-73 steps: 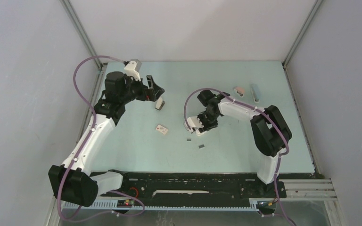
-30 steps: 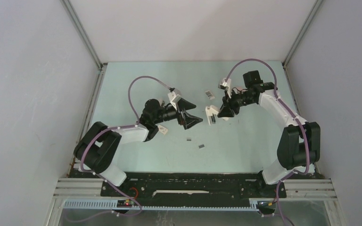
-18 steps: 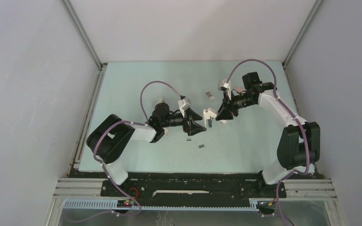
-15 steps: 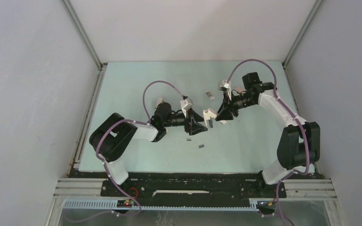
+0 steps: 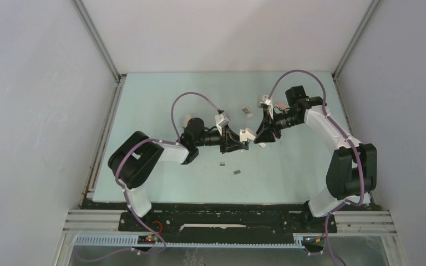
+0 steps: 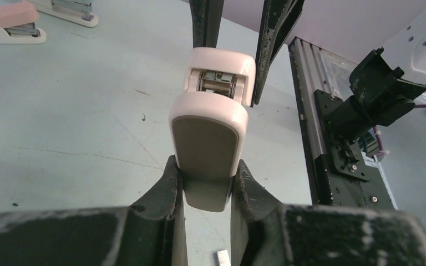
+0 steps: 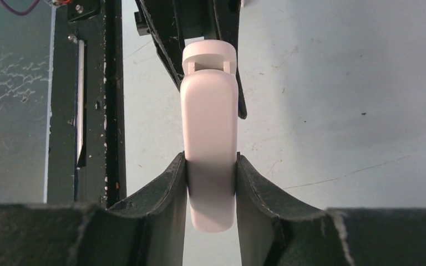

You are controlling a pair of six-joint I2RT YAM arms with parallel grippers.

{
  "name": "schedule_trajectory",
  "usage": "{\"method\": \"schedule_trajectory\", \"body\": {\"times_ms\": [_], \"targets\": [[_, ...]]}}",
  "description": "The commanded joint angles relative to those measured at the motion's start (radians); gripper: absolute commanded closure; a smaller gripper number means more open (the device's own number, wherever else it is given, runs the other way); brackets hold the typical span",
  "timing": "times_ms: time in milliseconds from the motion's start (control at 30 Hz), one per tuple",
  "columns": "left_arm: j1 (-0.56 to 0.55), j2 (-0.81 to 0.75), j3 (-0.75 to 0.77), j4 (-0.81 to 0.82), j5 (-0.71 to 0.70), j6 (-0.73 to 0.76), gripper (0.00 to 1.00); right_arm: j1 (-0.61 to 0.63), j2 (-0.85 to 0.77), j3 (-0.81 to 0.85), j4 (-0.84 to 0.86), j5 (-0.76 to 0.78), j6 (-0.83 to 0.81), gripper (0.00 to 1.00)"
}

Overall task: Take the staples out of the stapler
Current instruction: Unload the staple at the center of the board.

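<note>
A small white stapler (image 5: 247,133) hangs above the table between both grippers. My right gripper (image 5: 260,137) is shut on one end of it (image 7: 209,138). My left gripper (image 5: 241,146) is shut on the other end, its fingers pressed to both sides of the grey-beige flap (image 6: 207,149). In the left wrist view the metal magazine (image 6: 217,83) shows at the far end, between the right gripper's fingers (image 6: 274,33). Two short grey strips of staples (image 5: 222,164) (image 5: 237,172) lie on the table below; one strip (image 6: 220,256) shows under my left gripper (image 6: 207,166). My right gripper (image 7: 209,160) faces the left fingers.
A small white box with dark marks (image 5: 247,111) lies behind the grippers. A pink stapler (image 6: 11,25) and another stapler (image 6: 66,6) sit farther off on the pale green table (image 5: 161,100). The black base rail (image 5: 227,219) runs along the near edge.
My left gripper has moved right to the stapler and closed from wide open onto its free end. The right gripper has kept its hold and risen.
</note>
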Motion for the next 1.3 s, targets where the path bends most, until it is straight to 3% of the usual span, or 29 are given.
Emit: {"method": "schedule_trajectory", "body": {"times_ms": [0, 100, 200, 333, 433, 667, 800, 900, 1100, 1200, 1267], "targets": [[0.002, -0.012, 0.022, 0.028, 0.029, 0.021, 0.99, 0.001, -0.027, 0.042, -0.019, -0.026, -0.026, 1.0], [0.029, -0.051, -0.005, -0.03, 0.019, 0.066, 1.0, -0.004, -0.022, 0.042, -0.025, 0.087, -0.063, 1.0], [0.066, -0.106, 0.004, -0.229, -0.005, 0.19, 1.0, -0.011, -0.024, 0.024, 0.009, 0.205, -0.071, 1.0], [0.075, -0.13, 0.186, -0.808, -0.114, 0.518, 1.0, 0.011, -0.017, -0.029, 0.078, 0.362, -0.068, 1.0], [0.075, -0.098, 0.31, -1.08, -0.191, 0.644, 1.0, 0.018, 0.009, -0.031, 0.115, 0.426, -0.027, 1.0], [0.075, -0.049, 0.434, -1.326, -0.371, 0.782, 1.0, 0.022, 0.042, -0.047, 0.173, 0.544, 0.007, 1.0], [0.064, -0.035, 0.483, -1.412, -0.46, 0.819, 1.0, 0.024, 0.062, -0.054, 0.183, 0.557, 0.006, 1.0], [0.058, -0.041, 0.491, -1.422, -0.436, 0.808, 1.0, 0.025, 0.071, -0.055, 0.18, 0.505, 0.017, 1.0], [0.059, -0.08, 0.441, -1.229, -0.29, 0.583, 0.99, 0.021, 0.091, -0.001, 0.093, 0.257, 0.039, 1.0], [0.058, -0.121, 0.365, -1.045, -0.223, 0.395, 0.87, 0.02, 0.087, 0.018, 0.049, 0.125, 0.038, 1.0], [0.051, -0.159, 0.315, -0.926, -0.185, 0.278, 0.73, 0.019, 0.079, 0.025, 0.024, 0.049, 0.037, 1.0]]}}
